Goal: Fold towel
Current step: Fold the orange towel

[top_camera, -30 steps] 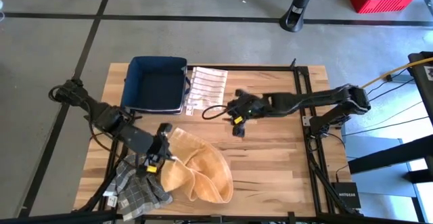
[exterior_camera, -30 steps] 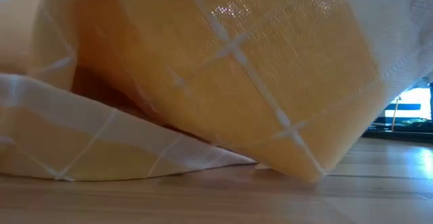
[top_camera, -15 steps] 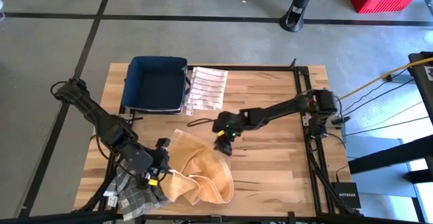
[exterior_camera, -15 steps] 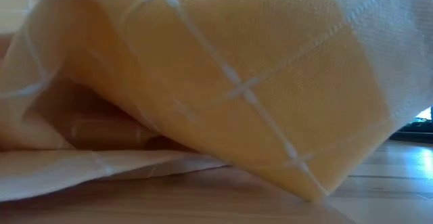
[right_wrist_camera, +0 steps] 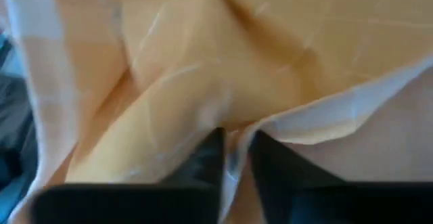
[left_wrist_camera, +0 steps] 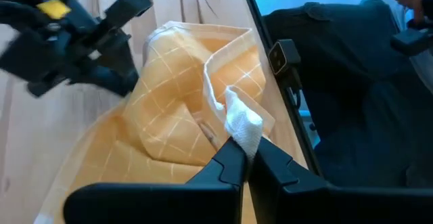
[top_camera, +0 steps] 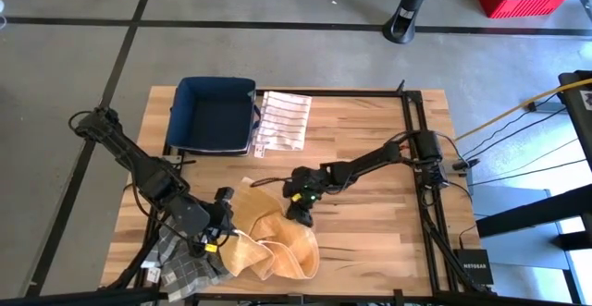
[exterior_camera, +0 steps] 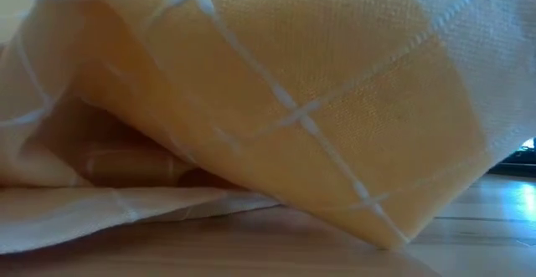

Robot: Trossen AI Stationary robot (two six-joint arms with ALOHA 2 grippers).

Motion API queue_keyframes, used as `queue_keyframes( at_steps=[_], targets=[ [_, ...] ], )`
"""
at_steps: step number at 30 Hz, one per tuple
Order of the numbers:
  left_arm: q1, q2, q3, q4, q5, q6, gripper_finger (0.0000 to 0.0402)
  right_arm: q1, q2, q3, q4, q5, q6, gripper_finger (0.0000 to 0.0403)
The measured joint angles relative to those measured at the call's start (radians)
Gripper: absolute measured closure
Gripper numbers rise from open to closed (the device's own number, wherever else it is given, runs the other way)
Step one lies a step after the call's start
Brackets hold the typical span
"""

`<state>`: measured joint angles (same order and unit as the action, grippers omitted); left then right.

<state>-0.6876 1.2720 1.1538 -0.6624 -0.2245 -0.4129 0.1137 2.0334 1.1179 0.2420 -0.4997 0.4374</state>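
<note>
Both tools held the towel: my left tool pinched its near-left corner, my right tool clamped the far-right edge, so the fold ran between them.

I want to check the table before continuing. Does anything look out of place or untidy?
Yes. The orange towel lies crumpled near the table's front edge, not flat. Beside it, a grey checked cloth hangs partly over the front left corner.

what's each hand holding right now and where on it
Both grip the orange towel: left hand pinches a white corner; right hand is closed on its white edge.
</note>
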Motion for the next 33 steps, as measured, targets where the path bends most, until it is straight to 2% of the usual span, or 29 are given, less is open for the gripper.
queue_keyframes(
  at_steps=[2,5,15,21,23,26,33],
  targets=[
    [0.0,0.0,0.0,0.0,0.0,0.0,0.0397,0.003,0.0,-0.003,0.004,-0.024,-0.019,0.0389],
    [0.0,0.0,0.0,0.0,-0.001,0.0,0.0397,0.011,-0.03,-0.003,0.013,-0.036,-0.084,0.039],
    [0.001,0.0,0.0,0.001,-0.049,0.02,0.0396,0.011,-0.278,-0.001,0.056,-0.044,-0.239,0.0398],
    [0.001,0.001,-0.001,0.003,-0.079,0.03,0.0396,0.011,-0.301,-0.001,-0.002,-0.041,-0.261,0.0399],
    [0.001,0.0,-0.02,0.027,-0.08,0.029,0.0396,0.011,-0.307,-0.001,-0.056,0.008,-0.292,0.04],
    [0.001,0.001,-0.06,0.046,-0.08,0.03,0.0396,0.008,-0.371,-0.003,-0.187,0.153,-0.368,0.0401],
    [0.023,0.001,-0.101,0.071,-0.089,0.079,0.0396,-0.017,-0.628,0.085,-0.528,0.542,-0.517,0.0401]
  ],
)
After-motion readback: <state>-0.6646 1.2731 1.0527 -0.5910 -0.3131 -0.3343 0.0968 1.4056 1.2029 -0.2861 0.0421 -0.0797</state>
